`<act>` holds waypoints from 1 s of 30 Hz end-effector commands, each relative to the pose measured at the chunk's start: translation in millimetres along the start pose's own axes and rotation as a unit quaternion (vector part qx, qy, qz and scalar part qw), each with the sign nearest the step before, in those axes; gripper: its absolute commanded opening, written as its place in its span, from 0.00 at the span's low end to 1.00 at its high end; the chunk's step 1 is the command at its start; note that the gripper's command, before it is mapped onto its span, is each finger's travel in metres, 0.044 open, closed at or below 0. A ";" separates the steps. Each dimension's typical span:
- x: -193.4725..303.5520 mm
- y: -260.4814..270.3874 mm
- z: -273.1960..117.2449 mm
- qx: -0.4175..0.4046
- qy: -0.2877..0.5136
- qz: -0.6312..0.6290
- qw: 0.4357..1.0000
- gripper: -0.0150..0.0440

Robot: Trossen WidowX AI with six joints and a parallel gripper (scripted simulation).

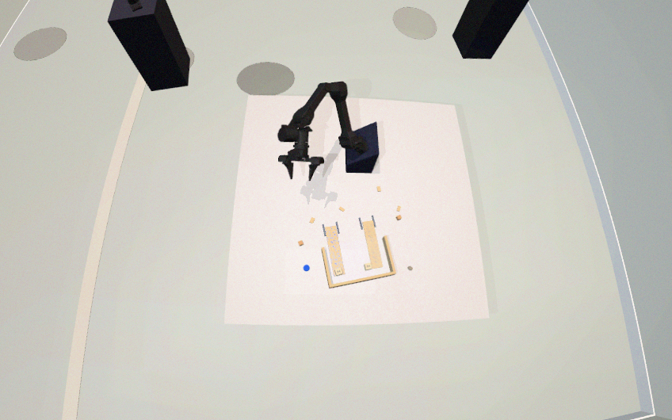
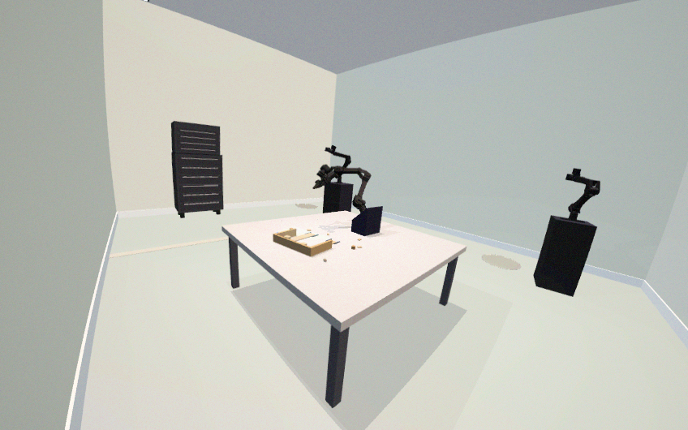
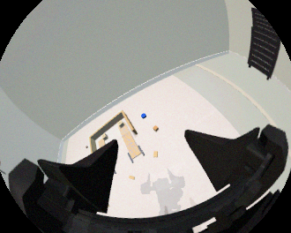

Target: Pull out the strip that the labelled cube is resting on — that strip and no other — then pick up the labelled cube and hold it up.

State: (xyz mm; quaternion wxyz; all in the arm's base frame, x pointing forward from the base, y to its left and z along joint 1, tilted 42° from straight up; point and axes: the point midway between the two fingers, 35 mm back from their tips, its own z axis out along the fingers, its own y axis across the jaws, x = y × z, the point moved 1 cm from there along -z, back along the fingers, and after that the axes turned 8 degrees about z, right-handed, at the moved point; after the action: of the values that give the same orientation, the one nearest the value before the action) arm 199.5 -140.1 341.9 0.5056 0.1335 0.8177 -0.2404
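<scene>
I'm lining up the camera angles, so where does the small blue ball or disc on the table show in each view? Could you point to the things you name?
Top: the blue piece (image 1: 306,268) (image 3: 144,116) lies left of the three-sided wooden frame (image 1: 362,280) (image 2: 292,242) (image 3: 130,123), below the picture's middle.
Exterior: I can't make it out; the frame may hide it.
Wrist: near the picture's middle, just right of the frame's far corner.
Shared landmark: that wooden frame, visible in all three.

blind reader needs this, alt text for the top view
A black robot arm holds its open, empty tool above a pale table, short of two tan strips lying inside a three-sided wooden frame.
</scene>
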 end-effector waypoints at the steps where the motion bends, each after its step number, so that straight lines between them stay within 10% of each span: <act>1: 15.0 20.8 45.4 -0.004 0.019 -0.011 1.000 0.93; 11: 98.0 139.9 137.1 0.010 0.037 -0.094 0.995 0.93; 30: 186.0 208.3 121.5 0.031 0.014 -0.165 0.986 0.93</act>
State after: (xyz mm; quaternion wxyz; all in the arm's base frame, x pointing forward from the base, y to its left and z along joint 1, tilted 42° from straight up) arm 306.8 -31.0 80.0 0.4464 0.0141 0.8269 -0.3418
